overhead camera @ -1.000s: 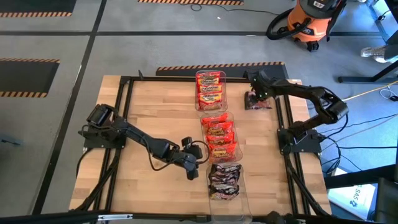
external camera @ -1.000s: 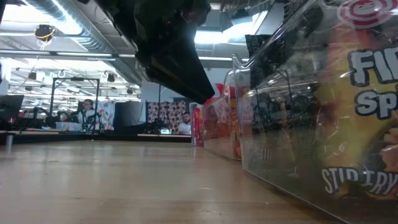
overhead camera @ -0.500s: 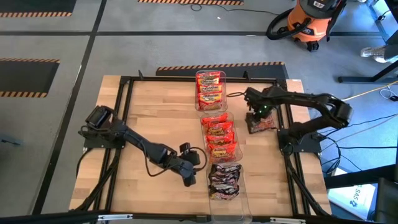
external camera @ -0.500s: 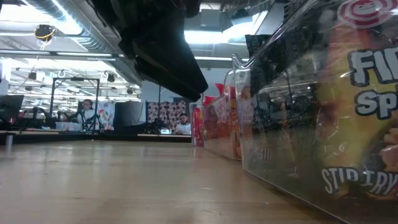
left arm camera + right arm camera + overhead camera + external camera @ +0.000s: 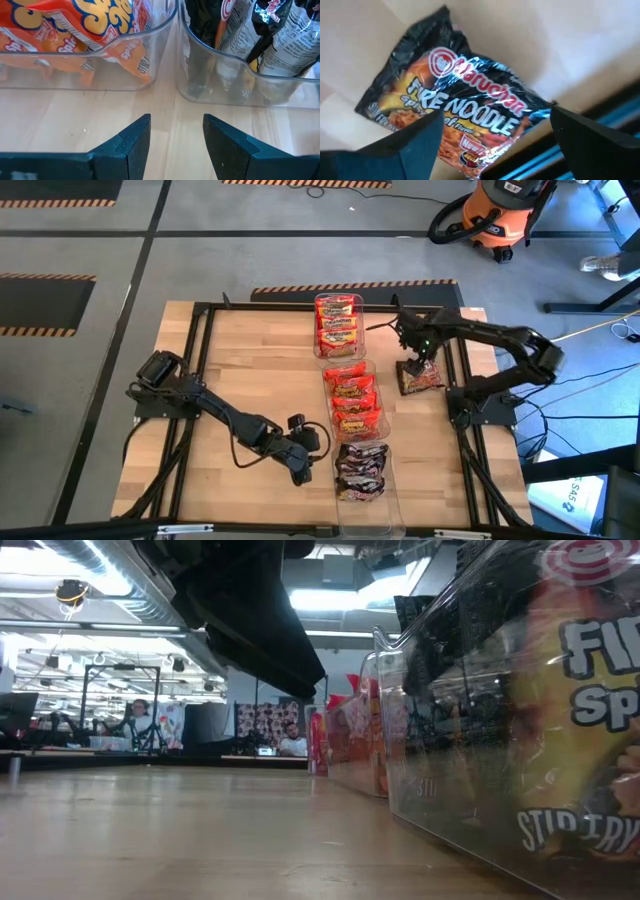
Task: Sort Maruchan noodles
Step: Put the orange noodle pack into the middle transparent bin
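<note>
"Fire Noodle" packet (image 5: pixel 455 105) under right pincer (image 5: pixel 490 135)

The dark packet (image 5: pixel 455 105) in the right wrist view reads "Maruchan" in white beside a round red logo, with "FIRE NOODLE" in large white letters under it and a small "New" flash near its lower edge; in the low view the packet in the nearest clear bin (image 5: pixel 560 740) shows "FI", "Sp" and, lower down, "STIR FRY"; the orange packet (image 5: pixel 75 25) in the left wrist view shows "Spi".
</note>
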You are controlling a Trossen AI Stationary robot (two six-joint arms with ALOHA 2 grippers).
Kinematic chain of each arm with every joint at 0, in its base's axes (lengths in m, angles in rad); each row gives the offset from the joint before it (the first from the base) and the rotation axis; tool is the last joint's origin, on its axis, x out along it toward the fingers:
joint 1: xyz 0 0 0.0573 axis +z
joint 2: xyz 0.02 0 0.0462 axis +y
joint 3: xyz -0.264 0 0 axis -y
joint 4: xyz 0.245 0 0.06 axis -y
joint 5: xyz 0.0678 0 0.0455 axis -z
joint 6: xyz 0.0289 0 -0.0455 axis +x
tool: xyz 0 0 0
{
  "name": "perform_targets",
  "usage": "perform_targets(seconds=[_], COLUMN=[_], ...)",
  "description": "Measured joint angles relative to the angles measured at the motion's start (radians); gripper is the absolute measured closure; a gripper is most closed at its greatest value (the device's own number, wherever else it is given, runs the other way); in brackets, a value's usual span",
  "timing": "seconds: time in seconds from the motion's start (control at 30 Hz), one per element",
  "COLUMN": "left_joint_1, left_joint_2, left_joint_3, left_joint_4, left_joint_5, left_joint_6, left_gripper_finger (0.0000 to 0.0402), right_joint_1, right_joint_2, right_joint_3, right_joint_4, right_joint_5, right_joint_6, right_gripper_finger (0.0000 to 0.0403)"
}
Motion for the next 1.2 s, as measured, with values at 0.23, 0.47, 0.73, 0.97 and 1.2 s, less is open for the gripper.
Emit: perform_targets(seconds=[0.23,0.47,0.73,0.97,1.2], left_joint_1=[0.024,0.047,0.051,0.051,0.051], left_joint_2=[0.000,0.000,0.000,0.000,0.000], left_joint_3=[0.000,0.000,0.000,0.000,0.000], left_joint_4=[0.000,0.000,-0.001,-0.001,0.000], left_joint_5=[0.054,0.075,0.113,0.112,0.104], left_joint_6=[0.021,0.045,0.065,0.079,0.079], left_gripper_finger=[0.0227,0.0227,0.0227,0.0227,0.0227], right_joint_1=[-0.174,-0.179,-0.173,-0.127,-0.082], right_joint_2=[0.148,0.232,0.343,0.384,0.418], right_joint_3=[0.023,0.052,0.052,0.052,0.054], right_joint_4=[0.037,0.100,-0.010,-0.027,-0.044], right_joint_5=[-0.208,-0.236,-0.324,-0.353,-0.367], right_joint_6=[-0.233,-0.348,-0.348,-0.326,-0.319], right_gripper_finger=[0.0055,0.0069,0.0073,0.0073,0.0098])
